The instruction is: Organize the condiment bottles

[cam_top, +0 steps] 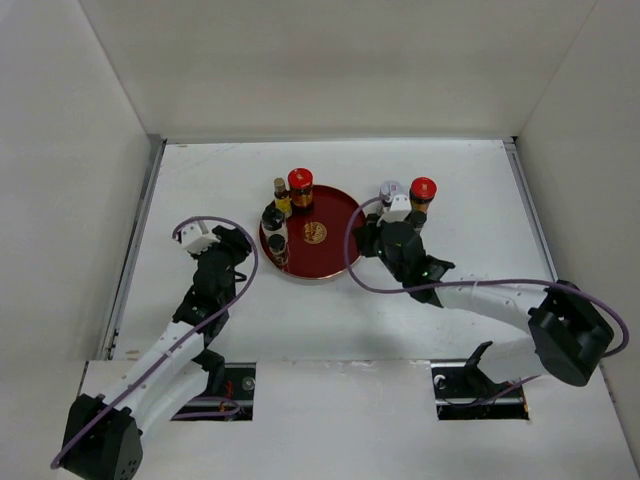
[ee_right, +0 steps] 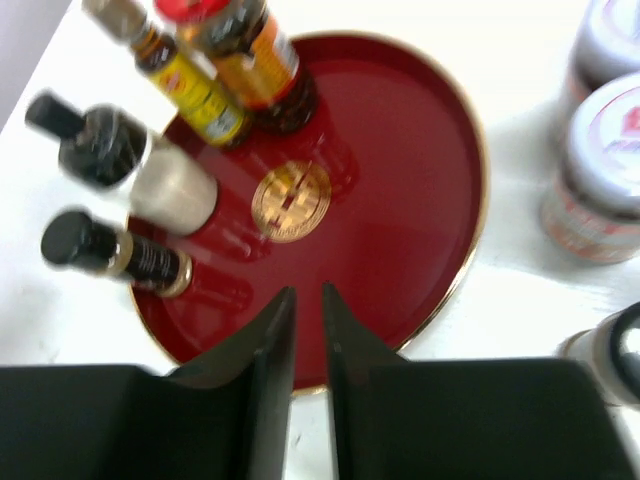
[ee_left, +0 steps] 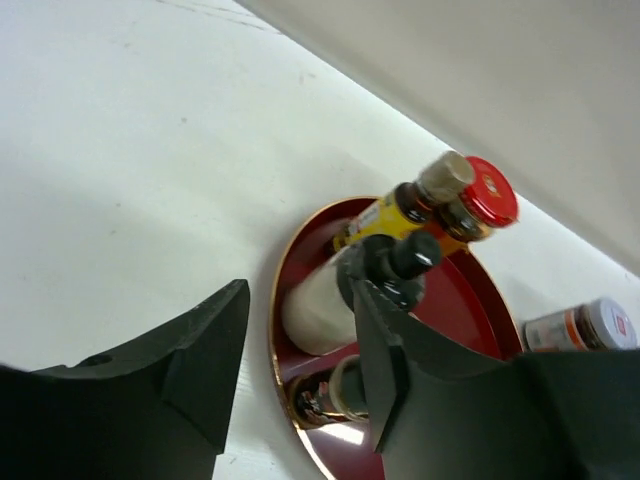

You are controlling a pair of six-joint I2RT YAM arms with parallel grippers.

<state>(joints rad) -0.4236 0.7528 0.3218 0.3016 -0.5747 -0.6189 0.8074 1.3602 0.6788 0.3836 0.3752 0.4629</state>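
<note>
Tray (cam_top: pixel 337 222) of glossy round red lacquer with 4 glass bottles (cam_top: pixel 300 187); left hand (cam_top: pixel 240 243) spread, right hand (ee_right: pixel 308 300) slightly open.

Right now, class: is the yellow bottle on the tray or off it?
On it: the yellow bottle stands upright inside the tray's rim, beside a red-capped jar.

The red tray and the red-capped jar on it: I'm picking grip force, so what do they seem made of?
Red tray: glossy lacquer or plastic, judging by the reflections; gold rim. Red-capped jar: probably glass, translucent amber with a printed label; cap material unclear.
</note>
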